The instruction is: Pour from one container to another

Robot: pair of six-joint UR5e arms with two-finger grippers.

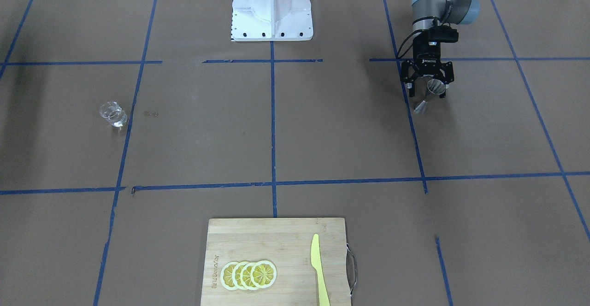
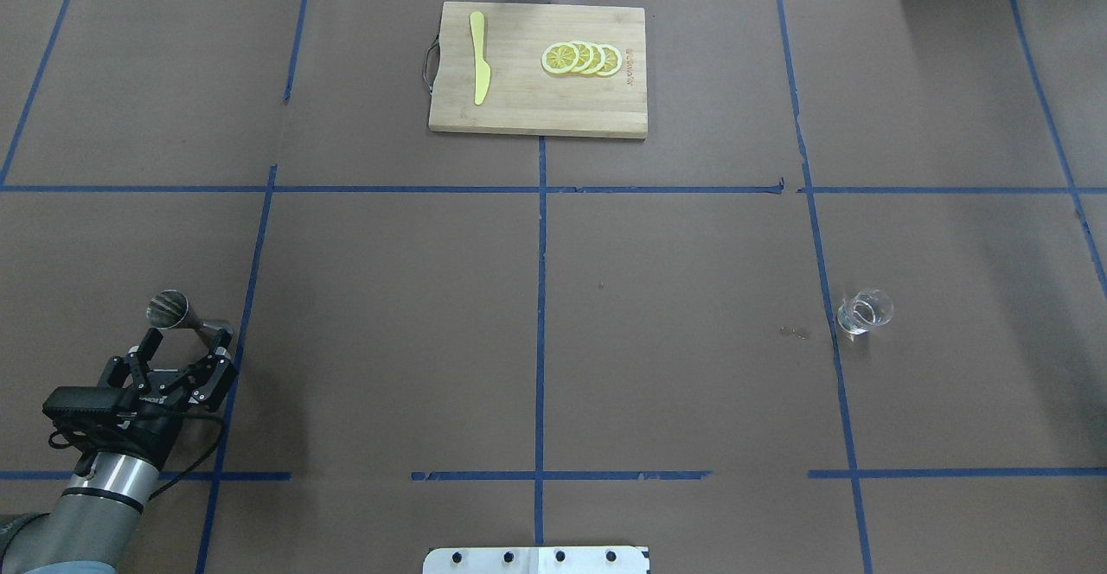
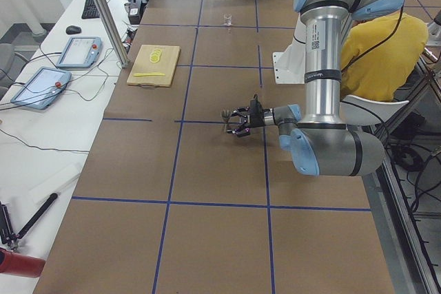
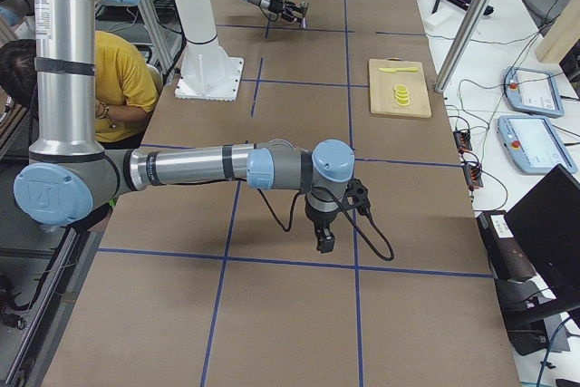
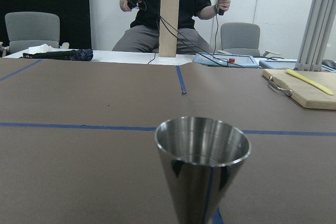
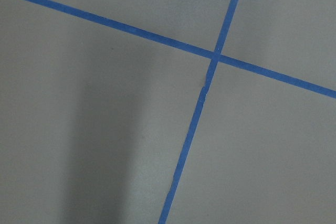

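The clear glass cup (image 1: 113, 114) stands upright and alone on the brown table, far over on the right arm's side (image 2: 863, 311). The steel hourglass jigger (image 1: 427, 97) stands upright on the left arm's side (image 2: 190, 318). My left gripper (image 1: 426, 93) is open and low, right behind the jigger (image 2: 188, 341). Its jaws are spread wide and touch nothing. The left wrist view shows the jigger's open upper cone (image 5: 202, 166) close and centred. My right gripper (image 4: 323, 240) points down at the table; it is open.
A wooden cutting board (image 2: 536, 107) with lemon slices (image 2: 581, 58) and a yellow knife (image 2: 478, 55) lies at the far edge. Small wet spots (image 2: 794, 332) mark the paper near the cup. The white robot base (image 1: 272, 8) sits between the arms.
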